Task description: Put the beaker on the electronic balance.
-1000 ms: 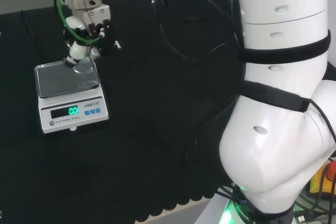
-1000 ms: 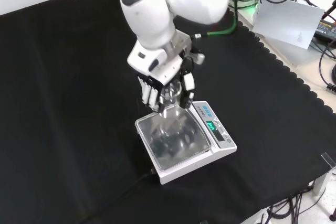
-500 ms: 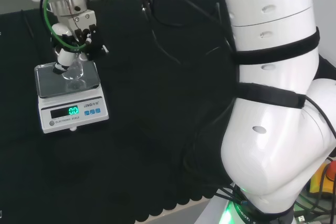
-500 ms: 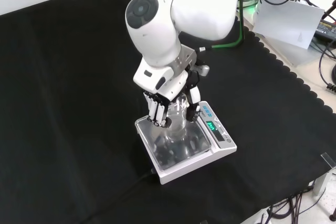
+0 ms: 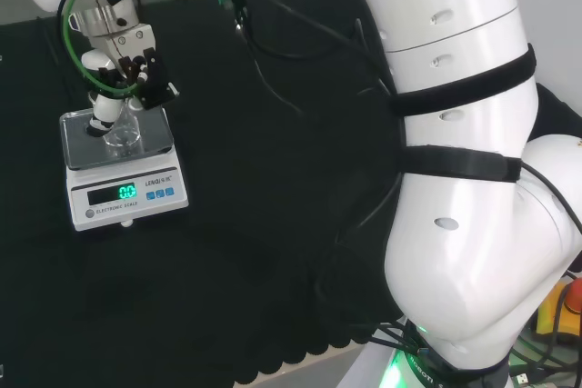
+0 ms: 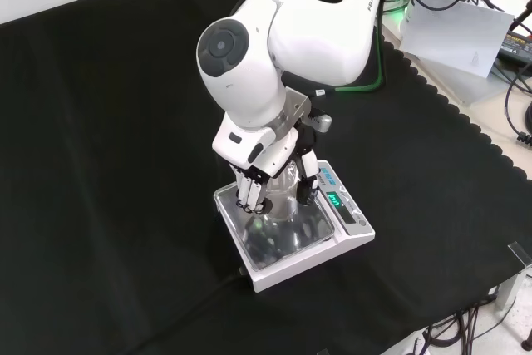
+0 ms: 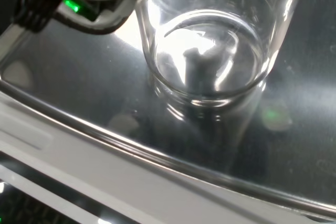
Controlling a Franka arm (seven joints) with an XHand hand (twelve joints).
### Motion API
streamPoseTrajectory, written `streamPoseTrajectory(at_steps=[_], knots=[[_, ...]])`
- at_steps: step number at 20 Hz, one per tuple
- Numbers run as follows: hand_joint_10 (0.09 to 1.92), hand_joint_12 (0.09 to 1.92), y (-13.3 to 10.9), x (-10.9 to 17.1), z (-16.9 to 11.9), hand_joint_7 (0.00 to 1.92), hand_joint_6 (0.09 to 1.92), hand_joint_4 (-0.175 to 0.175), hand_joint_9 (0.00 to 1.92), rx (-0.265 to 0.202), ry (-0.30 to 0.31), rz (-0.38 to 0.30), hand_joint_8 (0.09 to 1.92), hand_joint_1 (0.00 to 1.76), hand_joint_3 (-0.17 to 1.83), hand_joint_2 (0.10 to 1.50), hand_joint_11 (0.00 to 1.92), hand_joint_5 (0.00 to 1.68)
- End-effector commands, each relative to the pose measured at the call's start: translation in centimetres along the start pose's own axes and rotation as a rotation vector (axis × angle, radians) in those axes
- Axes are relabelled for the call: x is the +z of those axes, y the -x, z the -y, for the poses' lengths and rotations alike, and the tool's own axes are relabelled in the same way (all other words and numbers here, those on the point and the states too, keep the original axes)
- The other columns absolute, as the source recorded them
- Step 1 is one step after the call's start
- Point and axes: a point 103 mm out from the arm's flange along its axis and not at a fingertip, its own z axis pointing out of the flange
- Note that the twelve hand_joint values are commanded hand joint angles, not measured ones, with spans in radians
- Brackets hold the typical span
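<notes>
One clear beaker [image 6: 283, 195] was held upright within the curled fingers of the hand [image 6: 264, 174], which was pointed straight down from the wrist; beneath it, the beaker's base was just above the electronic balance [image 6: 320, 243] pan.

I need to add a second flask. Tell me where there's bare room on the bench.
The black cloth lies bare left of the electronic balance in the front view, and right of it below the arm. The balance pan is crowded: the robot hand holds the beaker there.
</notes>
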Motion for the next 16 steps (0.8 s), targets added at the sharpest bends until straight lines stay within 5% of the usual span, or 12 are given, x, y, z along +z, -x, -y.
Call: streamPoseTrajectory(at_steps=[1,5,7,16], knots=[[0.85,0.80,-0.5,-0.8,0.4,0.77,1.02,-0.114,1.18,-0.008,-0.003,0.032,1.28,1.03,0.81,0.50,1.32,0.33],[0.77,1.26,-0.3,-2.3,1.1,0.28,0.34,-0.032,0.74,-0.015,0.024,0.017,0.96,0.72,0.51,0.51,0.66,0.11],[0.77,1.37,0.0,-2.9,1.4,0.14,0.16,-0.015,0.58,-0.012,0.027,0.015,0.86,0.66,0.42,0.53,0.48,0.09],[0.81,1.49,1.5,-6.1,3.8,0.01,0.09,0.000,0.37,0.004,0.072,0.016,0.75,0.57,0.28,0.58,0.27,0.05]])
